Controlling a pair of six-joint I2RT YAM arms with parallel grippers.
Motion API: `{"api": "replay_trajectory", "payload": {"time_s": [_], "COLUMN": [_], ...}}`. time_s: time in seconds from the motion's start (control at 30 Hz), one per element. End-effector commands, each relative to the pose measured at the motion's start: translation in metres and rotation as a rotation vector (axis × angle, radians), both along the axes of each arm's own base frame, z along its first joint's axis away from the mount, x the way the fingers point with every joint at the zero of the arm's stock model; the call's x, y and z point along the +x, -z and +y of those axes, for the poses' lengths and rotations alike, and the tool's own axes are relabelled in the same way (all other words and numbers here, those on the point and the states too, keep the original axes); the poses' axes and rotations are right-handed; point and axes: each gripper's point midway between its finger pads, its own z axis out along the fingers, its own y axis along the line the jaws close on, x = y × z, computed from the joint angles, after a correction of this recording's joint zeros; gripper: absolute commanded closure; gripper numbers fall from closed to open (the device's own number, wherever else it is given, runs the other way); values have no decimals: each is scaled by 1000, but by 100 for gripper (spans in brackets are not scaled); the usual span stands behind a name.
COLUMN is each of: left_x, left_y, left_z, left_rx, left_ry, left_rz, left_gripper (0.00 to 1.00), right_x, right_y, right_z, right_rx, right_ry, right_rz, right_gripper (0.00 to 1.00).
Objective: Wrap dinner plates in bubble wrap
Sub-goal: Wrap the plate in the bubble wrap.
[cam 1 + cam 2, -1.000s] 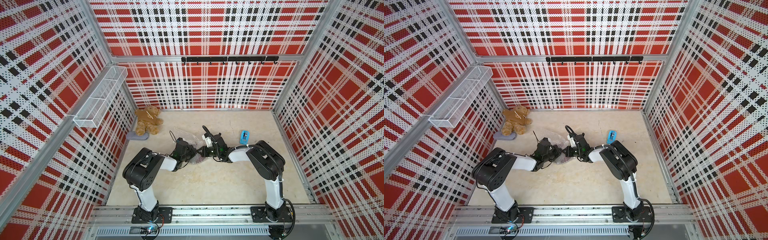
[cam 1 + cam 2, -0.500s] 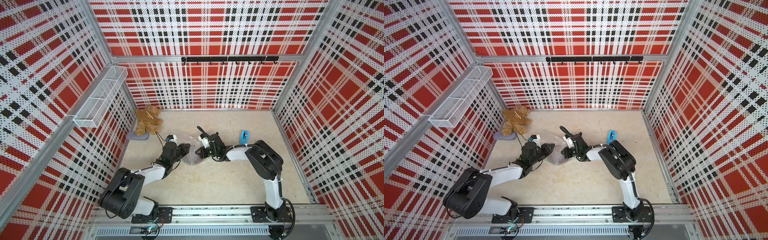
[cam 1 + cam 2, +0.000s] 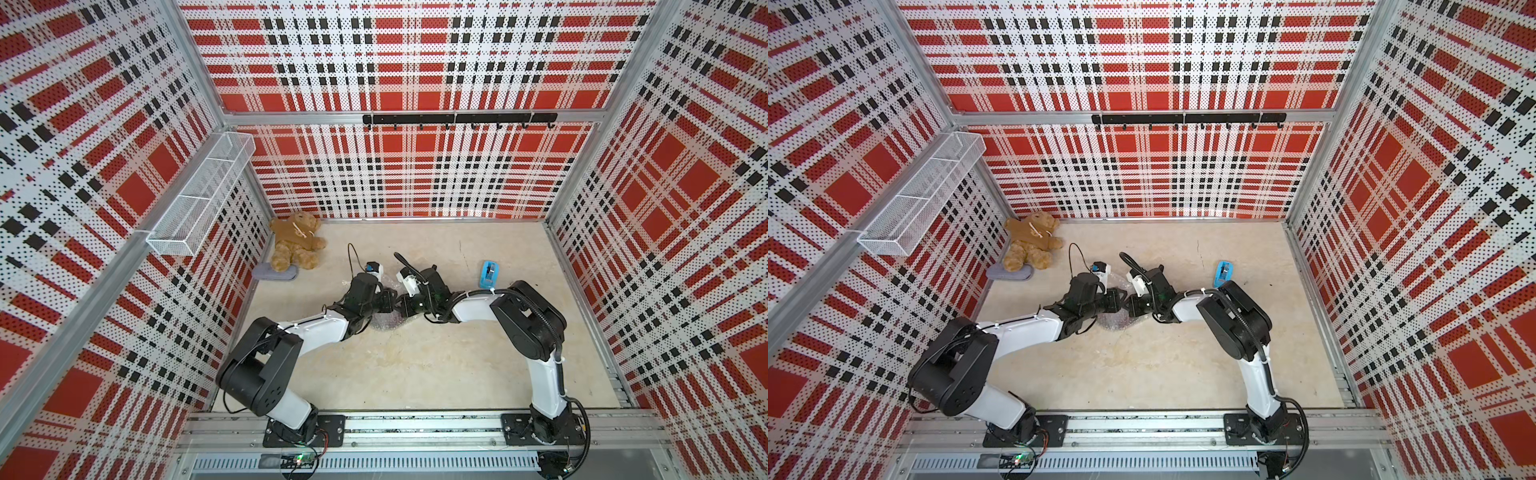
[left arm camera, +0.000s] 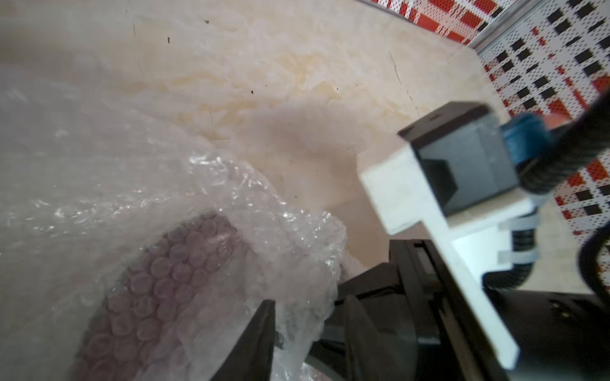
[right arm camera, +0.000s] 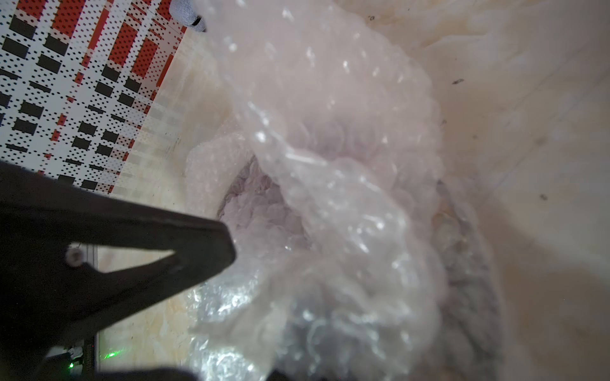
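right gripper (image 3: 404,306) clamped on bubble wrap (image 5: 330,198), can't tell for left gripper (image 3: 390,300); one slip could unfold it off the plate (image 4: 148,297)

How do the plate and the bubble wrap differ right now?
The plate is dull purple with a smooth curved edge; the bubble wrap is clear, shiny and crumpled. The plate shows only through the bubbles; the bubble wrap lies over it, bunched into folds. Both rest together on the table as one bundle.

White-and-black arms (image 3: 320,328), corrugated black cables (image 3: 540,318)
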Motion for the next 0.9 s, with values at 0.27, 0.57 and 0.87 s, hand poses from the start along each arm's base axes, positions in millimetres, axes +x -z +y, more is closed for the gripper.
{"api": "replay_trajectory", "payload": {"time_s": [0.27, 0.57, 0.87], "left_x": [6, -15, -66], "left_y": [14, -8, 27], "left_z": [-4, 12, 29], "left_rx": [54, -212, -366], "left_ry": [-3, -209, -337], "left_rz": [25, 59, 194], "left_gripper": [88, 100, 100], "right_x": [-23, -22, -22], "right_y": [50, 45, 31], "right_z": [-19, -18, -10], "right_rx": [-133, -109, -58], "right_ry": [11, 17, -14], "right_rz": [124, 115, 90], "right_gripper": [100, 100, 100]}}
